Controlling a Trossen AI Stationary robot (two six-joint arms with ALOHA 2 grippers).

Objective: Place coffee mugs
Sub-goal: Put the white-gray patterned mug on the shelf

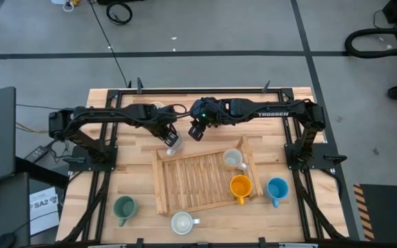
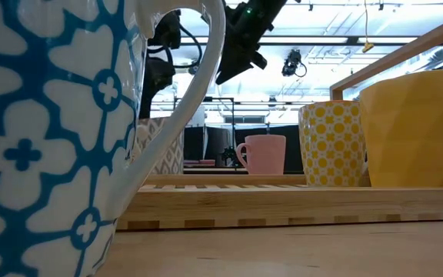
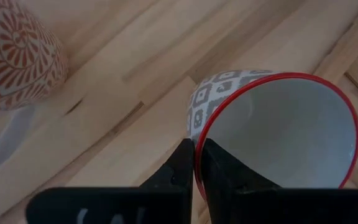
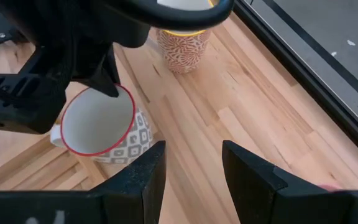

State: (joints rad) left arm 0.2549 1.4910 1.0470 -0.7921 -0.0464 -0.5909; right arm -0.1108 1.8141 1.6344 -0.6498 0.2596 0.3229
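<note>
The red-rimmed mug is pinched at its rim by the left gripper, fingers clamped on the wall, one inside and one outside. The mug is held tilted at the far left corner of the wooden rack, mouth turned toward the wrist camera, its grey-and-white pattern seen on the outside. The right gripper is held above the desk just beside it, near the far edge, fingers apart and nothing between them.

An orange-patterned mug is seen upright on the desk beyond the red-rimmed one, close to the far edge. On the rack, a pale mug is placed at the far right, with a yellow mug at the near right corner. A blue mug is stood on the desk just right of the rack. A green mug is found toward the near left, and a white mug at the near edge.
</note>
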